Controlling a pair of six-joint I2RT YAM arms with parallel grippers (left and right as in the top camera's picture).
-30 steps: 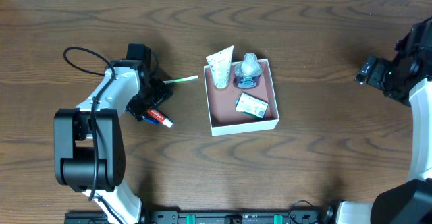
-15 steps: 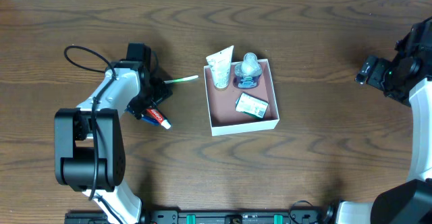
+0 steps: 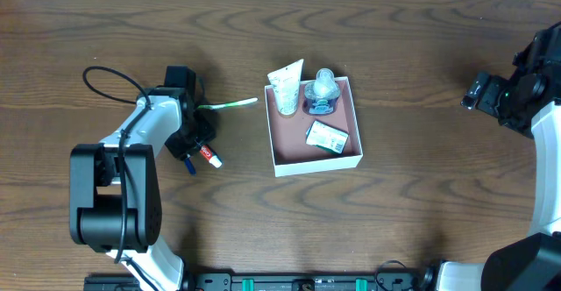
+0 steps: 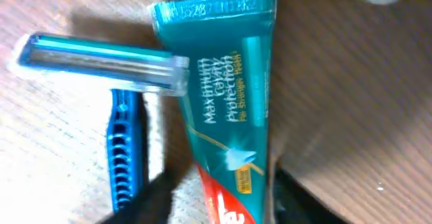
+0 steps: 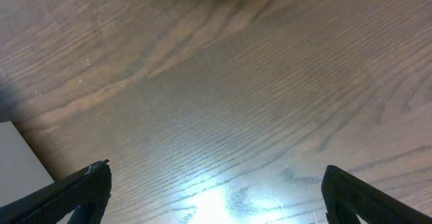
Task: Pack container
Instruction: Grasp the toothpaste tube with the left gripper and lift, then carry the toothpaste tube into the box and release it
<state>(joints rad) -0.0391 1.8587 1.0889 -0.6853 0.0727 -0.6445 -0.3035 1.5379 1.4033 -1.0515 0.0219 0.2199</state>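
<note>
Box: the container (image 3: 273, 133) sits a bit right of the middle of the wooden table (image 3: 421, 203), open side up, white walls, reddish-brown floor.
In the box: a white tube (image 3: 285, 88) leans over the far-left corner, a clear and blue item (image 3: 323, 92) sits just beside it in the far-right corner (can't make out what it is), and a small green and white packet (image 3: 327, 136) lies flat nearer the front.
Outside the box: a green toothbrush (image 3: 226, 105) lies on the table just left of the box, not touching it.
Left gripper (image 4: 223, 190): down on the table well left of the box, over a teal toothpaste tube (image 4: 229, 102) with a red end.
Left grip: its two dark fingers (image 4: 152, 200) sit either side of the tube, close against it, but honestly can't tell if they're squeezing it.
Razor: a blue razor (image 4: 125, 150) lies right beside the toothpaste, its head overlapping the tube's edge.
Right gripper (image 5: 214, 170): way off at the right edge of the table, well apart from the box.
Right grip: fingers spread wide, just wood grain between them.
</note>
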